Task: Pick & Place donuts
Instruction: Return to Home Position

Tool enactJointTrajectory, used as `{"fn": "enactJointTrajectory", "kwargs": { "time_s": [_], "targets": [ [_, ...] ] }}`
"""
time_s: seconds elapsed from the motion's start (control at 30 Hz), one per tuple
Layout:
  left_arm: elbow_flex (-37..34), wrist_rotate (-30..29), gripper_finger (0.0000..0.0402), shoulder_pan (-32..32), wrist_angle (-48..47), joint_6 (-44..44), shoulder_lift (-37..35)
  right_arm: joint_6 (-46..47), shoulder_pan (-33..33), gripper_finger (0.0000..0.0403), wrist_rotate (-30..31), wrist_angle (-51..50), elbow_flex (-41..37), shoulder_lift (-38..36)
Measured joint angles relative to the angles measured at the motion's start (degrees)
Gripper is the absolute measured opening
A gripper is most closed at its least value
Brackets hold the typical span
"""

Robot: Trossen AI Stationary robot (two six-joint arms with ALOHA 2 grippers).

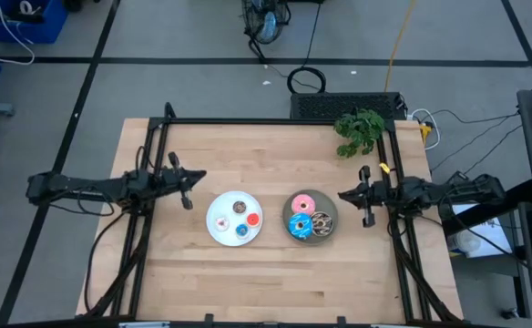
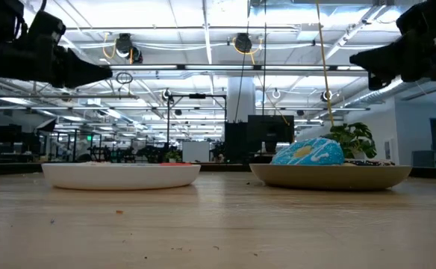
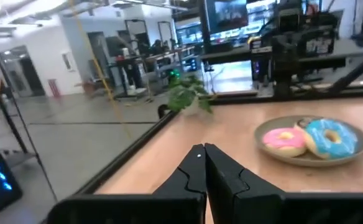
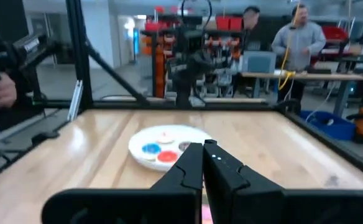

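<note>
Left gripper (image 3: pixel 204 148): fingers pressed together, holding nothing, above the table (image 1: pixel 275 273) left of the white plate (image 1: pixel 213 233); right gripper (image 4: pixel 203 144): same state, right of the grey plate (image 1: pixel 335 208); four small donuts (image 1: pixel 240 206) flat on the white plate; pink donut (image 1: pixel 302 202), blue sprinkled donut (image 1: pixel 300 225) (tilted) and chocolate sprinkled donut (image 1: pixel 322 221) on the grey plate.

Pale wood-grain counter (image 1: pixel 275 282). White plate (image 1: pixel 213 221) bearing small brown donut (image 1: pixel 240 207), small white donut (image 1: pixel 222 220), small red donut (image 1: pixel 252 219), small blue donut (image 1: pixel 241 230). Grey plate (image 1: pixel 332 209) bearing large pink donut (image 1: pixel 302 203), large blue donut (image 1: pixel 299 225) with pale sprinkles, large chocolate-brown sprinkled donut (image 1: pixel 322 221). Green plant (image 1: pixel 359 130).
</note>
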Motion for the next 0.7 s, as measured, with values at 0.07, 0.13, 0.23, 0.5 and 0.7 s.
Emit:
{"fn": "enactJointTrajectory", "kwargs": {
  "time_s": [0.07, 0.13, 0.23, 0.5, 0.7],
  "targets": [
    [-0.02, 0.91, 0.0003, -0.01, 0.01, 2.02, 0.01, 0.16, -0.13, 0.0001, -0.05, 0.79, -0.02, -0.24],
    [-0.02, 3.1, 0.0005, -0.28, 0.65, 4.11, 0.01, -0.3, -0.13, 0.0001, -0.04, 2.23, -0.02, -0.64],
    [-0.02, 3.0, 0.0003, -1.5, 2.7, 6.33, -1.03, -1.58, -0.13, 0.0, -0.08, 3.03, -0.04, -2.11],
    [0.0, 0.87, 0.0003, -4.94, -4.75, 8.94, -10.12, 0.68, -0.02, 0.0, -5.3, -4.54, 0.11, -6.64],
    [0.0, 1.09, 0.0002, -6.3, -15.23, 8.36, -17.56, 0.93, -0.02, 0.0, -6.08, -5.89, -0.15, -6.76]
  ]
}}
